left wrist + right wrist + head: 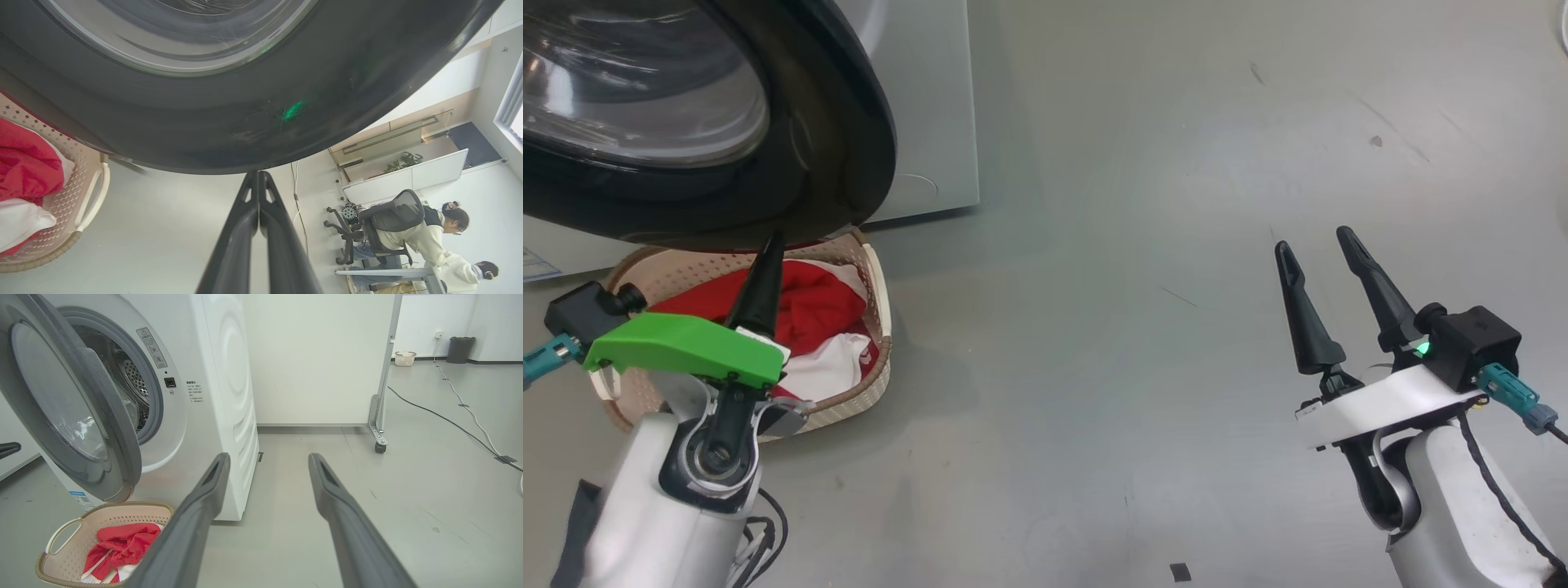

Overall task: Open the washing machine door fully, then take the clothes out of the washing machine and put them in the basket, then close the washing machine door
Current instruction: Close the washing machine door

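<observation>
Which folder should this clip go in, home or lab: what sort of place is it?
Probably an office or lab test space, not a home: the washing machine stands on a bare grey floor near a wheeled partition, and two people are at a desk nearby.

A white front-loading washing machine (212, 396) stands with its round washing machine door (800, 163) swung open, a glossy black rim around bulging clear glass. The rim's lower edge hangs right at the left tool (771, 242) tip. Beneath it, a cream perforated basket (880, 327) on the floor holds crumpled red and white clothes (809, 310).
</observation>
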